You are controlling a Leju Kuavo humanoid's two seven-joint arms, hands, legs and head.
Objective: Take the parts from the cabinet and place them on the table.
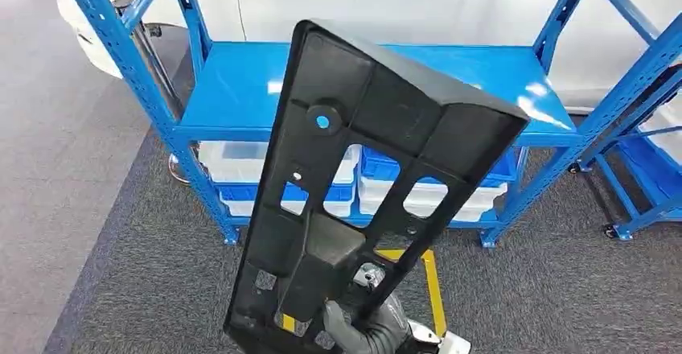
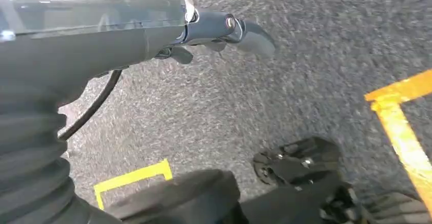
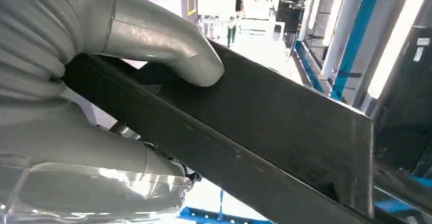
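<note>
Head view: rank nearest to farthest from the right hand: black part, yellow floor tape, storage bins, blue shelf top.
1. Black part: held in the right hand, at its lower end.
2. Yellow floor tape: on the carpet just beyond the hand.
3. Storage bins: on the rack's lower level, seen through the part's cut-outs.
4. Blue shelf top: above and behind the bins, farthest.

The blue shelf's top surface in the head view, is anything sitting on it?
No, the blue shelf top is bare; white and blue bins sit on the lower level.

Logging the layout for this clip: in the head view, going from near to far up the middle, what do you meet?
Right hand → black panel it holds → white bins under the shelf → blue shelf top → white car.
</note>
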